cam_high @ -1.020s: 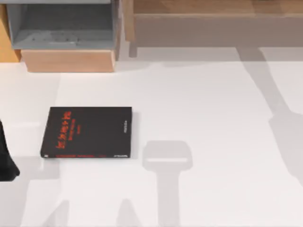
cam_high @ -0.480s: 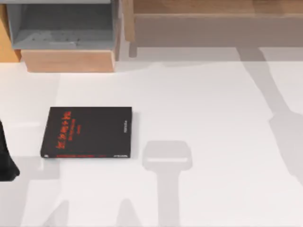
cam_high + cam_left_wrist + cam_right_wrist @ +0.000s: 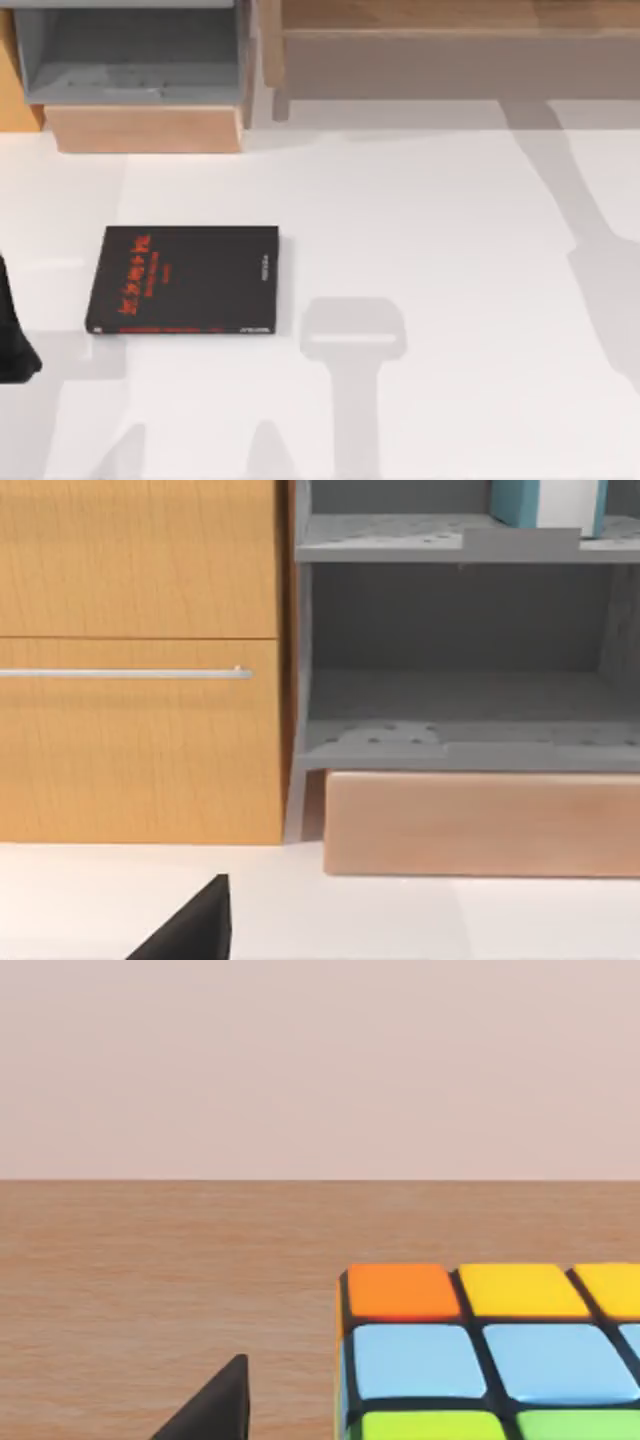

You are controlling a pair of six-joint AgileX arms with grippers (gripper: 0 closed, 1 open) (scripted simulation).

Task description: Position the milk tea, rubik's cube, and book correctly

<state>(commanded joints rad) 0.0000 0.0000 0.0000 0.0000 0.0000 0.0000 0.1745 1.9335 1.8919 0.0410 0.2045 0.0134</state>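
The book (image 3: pixel 185 279), black with red characters, lies flat on the white table at the left of the top view. The rubik's cube (image 3: pixel 490 1355) rests on a brown wooden surface in the right wrist view, showing orange, yellow, light-blue and green squares. One black fingertip (image 3: pixel 212 1408) of my right gripper stands beside the cube with a gap between them. My left arm (image 3: pixel 12 340) sits at the table's left edge, left of the book. One of its fingertips (image 3: pixel 193 929) faces the cabinet. The milk tea is partly in view on the upper shelf.
A grey open shelf unit (image 3: pixel 135 60) on a light wooden base (image 3: pixel 145 128) stands at the back left, beside an orange wooden cabinet (image 3: pixel 140 660) with a metal handle. The teal-and-white milk tea stands on the upper shelf. A long wooden shelf (image 3: pixel 450 45) runs along the back right.
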